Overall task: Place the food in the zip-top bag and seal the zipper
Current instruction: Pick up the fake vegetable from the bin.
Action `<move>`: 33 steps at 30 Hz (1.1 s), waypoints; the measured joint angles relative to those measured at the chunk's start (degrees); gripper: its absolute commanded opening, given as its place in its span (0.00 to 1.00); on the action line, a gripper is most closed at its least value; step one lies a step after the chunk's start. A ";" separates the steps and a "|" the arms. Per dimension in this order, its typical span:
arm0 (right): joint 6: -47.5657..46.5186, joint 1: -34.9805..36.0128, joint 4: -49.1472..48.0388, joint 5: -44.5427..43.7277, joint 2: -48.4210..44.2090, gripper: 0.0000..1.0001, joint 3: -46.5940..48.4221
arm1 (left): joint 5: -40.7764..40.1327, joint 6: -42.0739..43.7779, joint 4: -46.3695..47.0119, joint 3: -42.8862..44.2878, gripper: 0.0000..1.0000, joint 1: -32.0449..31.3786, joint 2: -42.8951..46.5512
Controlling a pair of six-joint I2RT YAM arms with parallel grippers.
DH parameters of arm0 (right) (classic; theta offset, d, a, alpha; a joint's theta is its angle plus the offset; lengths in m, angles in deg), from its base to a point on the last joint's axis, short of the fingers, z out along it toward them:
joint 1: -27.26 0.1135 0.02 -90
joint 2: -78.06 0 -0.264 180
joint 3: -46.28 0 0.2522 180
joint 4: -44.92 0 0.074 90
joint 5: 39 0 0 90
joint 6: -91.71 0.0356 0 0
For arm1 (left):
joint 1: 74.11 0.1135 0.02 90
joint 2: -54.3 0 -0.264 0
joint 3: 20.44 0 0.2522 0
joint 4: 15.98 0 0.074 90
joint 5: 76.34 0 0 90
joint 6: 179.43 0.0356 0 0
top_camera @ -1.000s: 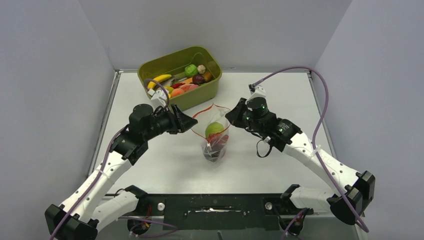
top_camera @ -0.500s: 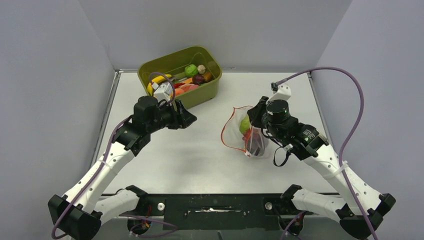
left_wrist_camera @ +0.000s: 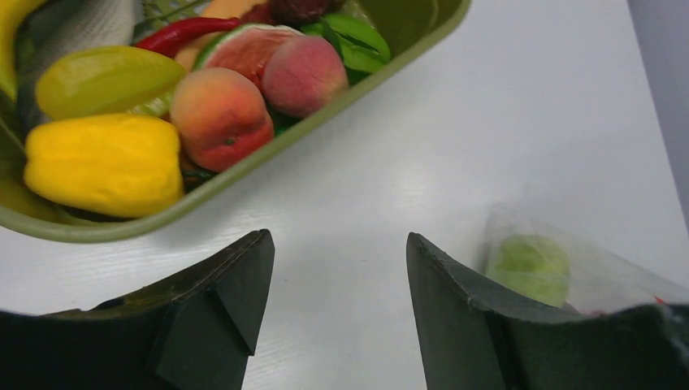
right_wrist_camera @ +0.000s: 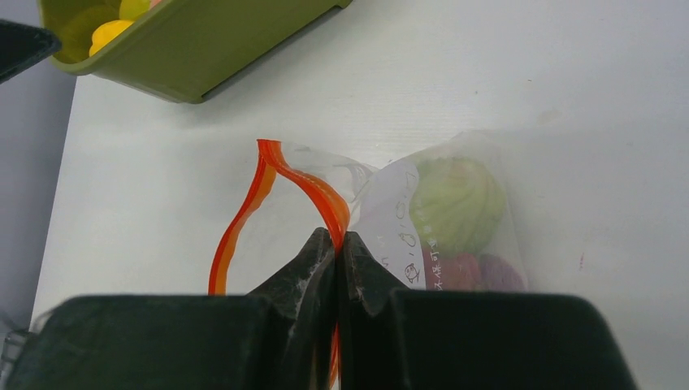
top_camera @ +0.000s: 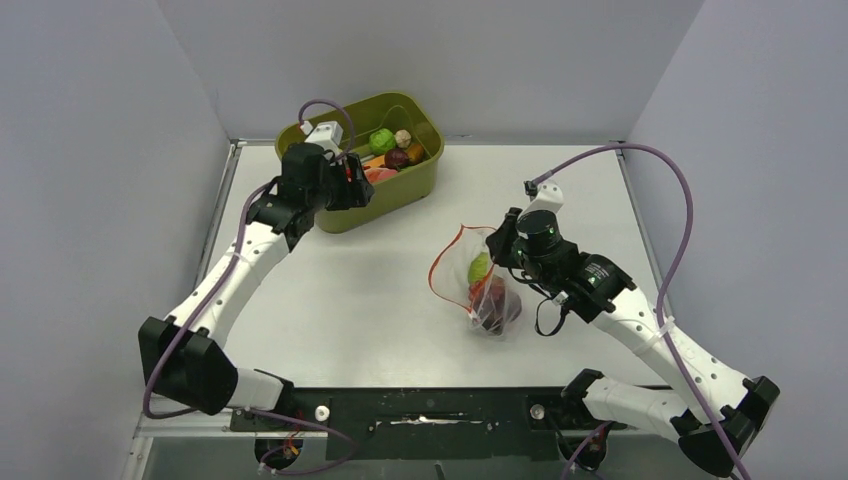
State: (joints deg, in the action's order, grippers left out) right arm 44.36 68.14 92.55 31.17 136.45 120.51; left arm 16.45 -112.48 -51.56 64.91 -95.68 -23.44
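The clear zip-top bag [top_camera: 478, 290] lies right of the table's middle with its red-orange zipper [top_camera: 440, 262] gaping open to the left. It holds a green, a red and a purple toy food [right_wrist_camera: 457, 205]. My right gripper [right_wrist_camera: 335, 237] is shut on the zipper rim [right_wrist_camera: 321, 191]; it shows at the bag in the top view [top_camera: 497, 251]. My left gripper [top_camera: 358, 189] is open and empty at the near wall of the olive tub [top_camera: 400, 190]. More food fills the tub: a yellow pepper [left_wrist_camera: 106, 162], peaches [left_wrist_camera: 221, 116], a chili.
The tub stands at the back, left of centre, its rim [left_wrist_camera: 244, 166] close ahead of my left fingers [left_wrist_camera: 219, 301]. Grey walls close in the table's left, right and back. The right arm's purple cable [top_camera: 670, 200] arcs over the table's right side.
My left gripper moved back to the tub. My right gripper dragged the bag by its rim to the right and slightly nearer.
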 measured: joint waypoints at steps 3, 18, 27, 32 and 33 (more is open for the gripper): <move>0.04 0.00 -0.83 0.70 0.00 0.00 -0.04 | -1.70 1.81 0.26 2.78 0.70 2.01 -3.87; -0.35 -0.02 -2.58 3.58 4.26 0.00 0.61 | -7.17 12.44 4.96 21.88 0.82 6.95 -22.88; -1.09 -0.42 -2.97 4.48 5.81 0.00 2.32 | -0.68 14.86 7.58 32.04 0.77 8.31 -37.13; -1.40 -0.42 -3.08 4.66 6.01 0.00 2.45 | 3.52 14.25 9.53 40.87 0.76 8.57 -46.99; -1.44 -0.50 -3.15 4.68 6.21 0.00 2.45 | 4.02 14.21 10.05 42.29 0.76 8.63 -48.74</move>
State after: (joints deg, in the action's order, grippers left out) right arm 42.92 67.64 89.40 35.84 142.66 122.95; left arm 20.47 -98.27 -41.51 107.20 -87.04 -72.18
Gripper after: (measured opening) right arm 0.032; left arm 0.763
